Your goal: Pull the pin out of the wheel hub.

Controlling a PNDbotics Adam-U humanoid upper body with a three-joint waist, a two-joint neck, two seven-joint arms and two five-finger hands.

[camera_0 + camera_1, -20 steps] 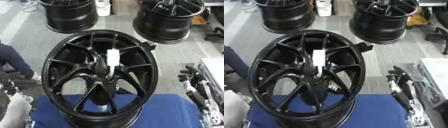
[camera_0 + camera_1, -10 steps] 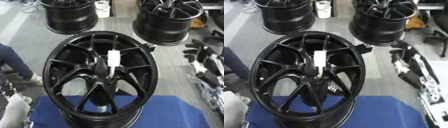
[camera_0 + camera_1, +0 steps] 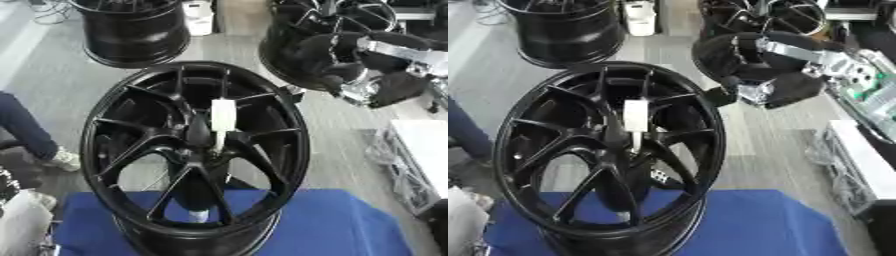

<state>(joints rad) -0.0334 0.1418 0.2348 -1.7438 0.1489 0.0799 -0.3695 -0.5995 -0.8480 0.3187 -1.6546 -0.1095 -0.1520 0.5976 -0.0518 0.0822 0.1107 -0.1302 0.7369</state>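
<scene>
You are looking down at a black wheel hub that is standing upright on its rim on a blue cloth at the near edge of the scene, its spoked face turned toward you. The white pin is sitting at the centre of the hub, where the spokes meet, with its broad pale top above and a thinner stem running down toward the middle; it is still lodged in the hub and nothing is touching it.

Your right hand is hanging in the air to the far right of the hub, above and beyond its upper right rim, well apart from the pin. The black fingers are bending downward and inward toward the hub, with a silver joint showing at the wrist behind them, and they are closing on nothing; whether they are truly curled or only relaxed is something you cannot tell from here. Your left hand is partly showing at the left edge of the left eye view.

Two more black wheels are standing on the grey floor at the far side, one at the far left and one at the far right, partly behind your right hand. A white surface is lying along the right edge.
</scene>
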